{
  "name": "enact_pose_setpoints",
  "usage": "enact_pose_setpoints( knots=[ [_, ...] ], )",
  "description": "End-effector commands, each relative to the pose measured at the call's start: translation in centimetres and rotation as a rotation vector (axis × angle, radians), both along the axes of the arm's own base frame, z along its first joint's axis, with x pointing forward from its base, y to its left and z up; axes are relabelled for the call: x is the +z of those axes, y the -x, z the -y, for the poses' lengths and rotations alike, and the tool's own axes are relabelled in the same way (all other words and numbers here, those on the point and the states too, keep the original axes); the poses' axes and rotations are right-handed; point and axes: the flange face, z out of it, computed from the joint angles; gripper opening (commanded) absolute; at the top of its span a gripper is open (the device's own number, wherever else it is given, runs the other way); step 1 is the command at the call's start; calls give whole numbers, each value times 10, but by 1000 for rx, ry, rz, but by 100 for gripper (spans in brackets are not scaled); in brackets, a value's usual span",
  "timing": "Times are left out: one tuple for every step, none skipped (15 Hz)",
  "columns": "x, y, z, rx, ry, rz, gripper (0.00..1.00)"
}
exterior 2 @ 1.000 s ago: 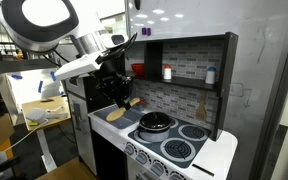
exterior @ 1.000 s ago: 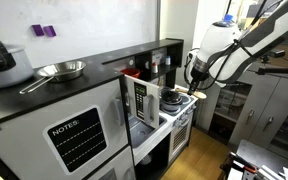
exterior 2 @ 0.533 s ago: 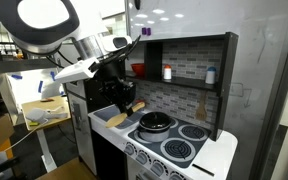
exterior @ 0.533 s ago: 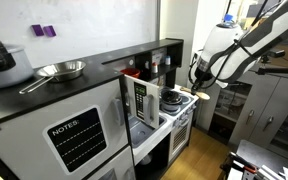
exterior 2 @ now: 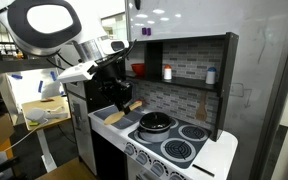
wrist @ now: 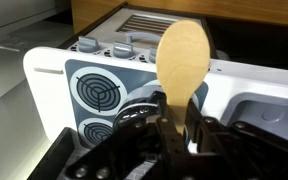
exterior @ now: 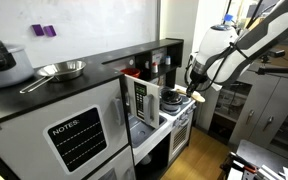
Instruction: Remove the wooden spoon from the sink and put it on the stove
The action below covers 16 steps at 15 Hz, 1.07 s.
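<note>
Wooden spoon [wrist: 184, 55], one: tan-orange wood, smooth, with a broad oval bowl narrowing to a short flat handle. It is held upright in the wrist view, bowl uppermost, in the air over the toy kitchen's top and touching neither surface. In an exterior view it shows as a small orange piece [exterior 2: 132, 104] just beside the dark pot and above the sink's edge. End effector [wrist: 176, 135], one: black, hard-edged, its fingers closed tight on the spoon's handle with no gap showing. Stove [wrist: 99, 92], one: flat white cooktop, with two grey concentric-ring burners plain in the wrist view and a row of rounded knobs along its far edge there. Pot [exterior 2: 156, 122], one: dark, round and shallow, standing on a burner. Sink [wrist: 274, 105], one: grey moulded basin with rounded corners, directly beside the stove; how much lies in it cannot be told. Microwave [exterior: 144, 100], one: white box with a dark window, set in the toy kitchen's side. Steel pan [exterior: 62, 70], one: shiny, round, long-handled, resting on the black tabletop [exterior: 44, 98] well apart from the arm. Robot arm [exterior: 234, 45], one: white glossy shells with black joints, reaching in over the toy kitchen.
</note>
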Motion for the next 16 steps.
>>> enact_pose_setpoints(
  knots=[
    [1, 0, -1, 1, -1, -1, 20],
    [1, 0, 0, -1, -1, -1, 20],
    [1, 0, 1, -3, -1, -1, 20],
    [1, 0, 1, -2, -1, 0, 20],
    [1, 0, 1, -2, -1, 0, 20],
    [1, 0, 1, -3, -1, 0, 20],
    [1, 0, 1, -2, -1, 0, 20],
    [1, 0, 1, -2, -1, 0, 20],
    [1, 0, 1, -2, -1, 0, 20],
    [1, 0, 1, -2, -1, 0, 20],
    [1, 0, 1, -2, -1, 0, 20],
    [1, 0, 1, -2, -1, 0, 20],
    [1, 0, 1, -3, -1, 0, 20],
    [1, 0, 1, -2, -1, 0, 20],
    [1, 0, 1, -2, -1, 0, 5],
    [0, -1, 7, -5, 2, 0, 5]
  ],
)
